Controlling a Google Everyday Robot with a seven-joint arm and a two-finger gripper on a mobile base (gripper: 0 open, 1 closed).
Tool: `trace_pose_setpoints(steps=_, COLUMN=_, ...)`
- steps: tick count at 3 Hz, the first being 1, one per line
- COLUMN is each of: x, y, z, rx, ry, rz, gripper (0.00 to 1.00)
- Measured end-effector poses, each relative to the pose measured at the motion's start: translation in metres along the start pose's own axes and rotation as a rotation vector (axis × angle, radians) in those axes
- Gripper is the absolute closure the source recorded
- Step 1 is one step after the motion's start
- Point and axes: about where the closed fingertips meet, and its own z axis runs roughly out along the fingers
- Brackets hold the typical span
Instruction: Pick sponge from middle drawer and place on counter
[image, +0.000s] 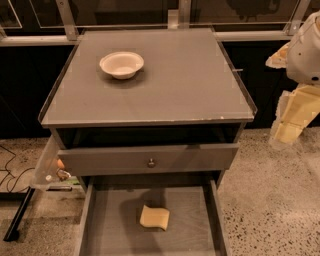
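Pincer (289, 125) half-cropped at right edge

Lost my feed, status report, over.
Status: gripper right of counter, far from sponge. Sponge flat on open middle drawer floor. On counter, white bowl; nothing covers sponge.

No readable text, labels or numbers, claw (292, 117) at far right edge

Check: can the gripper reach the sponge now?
Probably yes: the sponge lies uncovered in the pulled-out middle drawer, forward of the knobbed drawer above. The gripper hangs off right of the counter, so it must swing across first.
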Motion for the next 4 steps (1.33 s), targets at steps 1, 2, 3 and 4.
trace_pose_setpoints(steps=1, x=0.000, y=0.000, z=0.000, rx=0.000, ry=0.000, rz=0.000, gripper=0.00)
trace_pose_setpoints(steps=2, x=-0.001, y=-0.002, z=-0.002, rx=0.012, ry=0.013, rz=0.002, gripper=0.00)
trace_pose_setpoints(steps=3, x=0.006, y=0.016, z=0.019, rx=-0.030, ry=-0.008, rz=0.011, gripper=0.00)
trace_pose_setpoints(steps=4, x=0.009, y=0.057, z=0.057, rx=-0.091, ry=-0.081, rz=0.008, gripper=0.00)
